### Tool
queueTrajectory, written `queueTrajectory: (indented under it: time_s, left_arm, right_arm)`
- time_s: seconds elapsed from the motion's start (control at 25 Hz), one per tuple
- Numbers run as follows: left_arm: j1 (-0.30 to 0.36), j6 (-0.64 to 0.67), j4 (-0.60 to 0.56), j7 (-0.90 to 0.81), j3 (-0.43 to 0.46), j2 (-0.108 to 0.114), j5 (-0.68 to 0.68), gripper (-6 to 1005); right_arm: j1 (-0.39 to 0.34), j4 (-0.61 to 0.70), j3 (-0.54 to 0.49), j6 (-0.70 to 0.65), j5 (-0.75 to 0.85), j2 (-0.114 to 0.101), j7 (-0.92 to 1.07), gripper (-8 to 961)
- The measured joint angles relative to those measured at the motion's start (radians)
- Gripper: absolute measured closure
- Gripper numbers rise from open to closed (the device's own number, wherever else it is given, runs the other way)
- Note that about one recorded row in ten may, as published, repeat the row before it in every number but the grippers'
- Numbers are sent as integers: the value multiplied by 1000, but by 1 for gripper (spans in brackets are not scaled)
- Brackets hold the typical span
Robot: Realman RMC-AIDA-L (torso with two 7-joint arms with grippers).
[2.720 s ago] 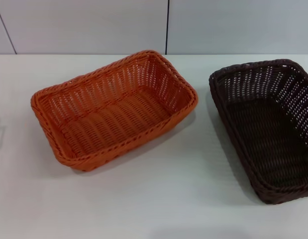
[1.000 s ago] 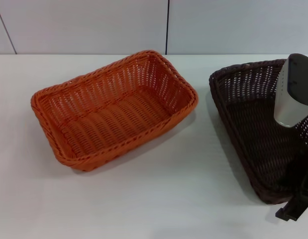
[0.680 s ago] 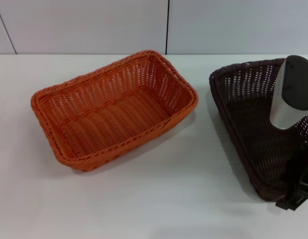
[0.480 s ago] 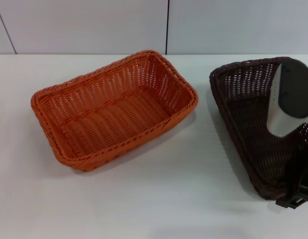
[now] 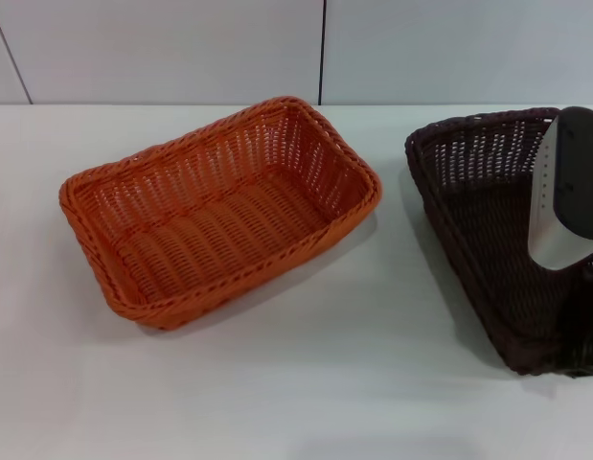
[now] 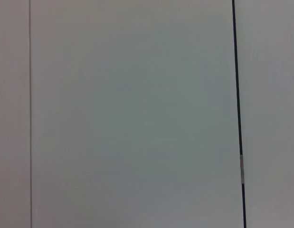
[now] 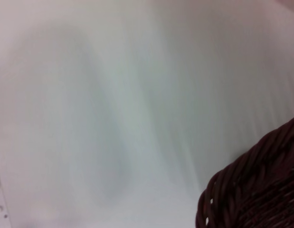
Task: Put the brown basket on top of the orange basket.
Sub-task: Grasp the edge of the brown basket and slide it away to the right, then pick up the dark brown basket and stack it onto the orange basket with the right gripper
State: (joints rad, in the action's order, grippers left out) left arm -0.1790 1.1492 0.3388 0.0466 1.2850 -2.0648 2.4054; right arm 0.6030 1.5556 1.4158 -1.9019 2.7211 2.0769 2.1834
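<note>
A: Head view first. The right arm's silver and black housing hangs over the brown basket, which sits on the right of the white tabletop. A moment ago a black part of the right end effector showed just outside the basket's near right corner; now it is dim against the near rim, partly cut off by the picture's edge.

B: And the basket itself?

A: Nudged a touch, I'd say. Its far left corner sits slightly further right than before. The orange basket hasn't stirred, left of centre, well apart from the brown one, empty.

B: So a grasp is being set up?

A: That's my read: the arm is settling onto the near rim. Nothing is lifted yet, so the stacking is all still ahead.

B: Is the right end effector closed on the rim?

A: It's closing on it now. The head view shows its fingers only dimly.

B: Left wrist view?

A: Only a pale wall panel with a dark vertical seam. No basket, no tabletop. The left end effector shows nowhere, so that arm looks parked out of the way.

B: Right wrist view?

A: Here's what the head view lacks: a close look at the brown basket's braided rim, filling one corner of the picture, with smeared white tabletop beyond. It puts that wrist very close to the rim, but contact isn't visible in this view.
</note>
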Motion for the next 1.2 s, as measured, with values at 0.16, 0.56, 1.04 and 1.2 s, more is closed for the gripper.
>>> queueTrajectory:
  time_s: [0.16, 0.56, 1.04, 1.2]
  left_arm:
    - [1, 4, 0, -27, 9, 2, 0, 214]
    - [2, 4, -1, -31, 15, 3, 0, 214]
    - [2, -1, -1, -33, 14, 2, 0, 214]
    - [-5, -2, -1, -33, 14, 2, 0, 213]
  right_arm:
    - [-1, 62, 1, 3, 0, 0, 2, 741]
    - [1, 296, -5, 1, 5, -4, 2, 792]
    - [34, 446, 11, 6, 7, -5, 1, 792]
    - [62, 438, 36, 10, 8, -5, -3, 793]
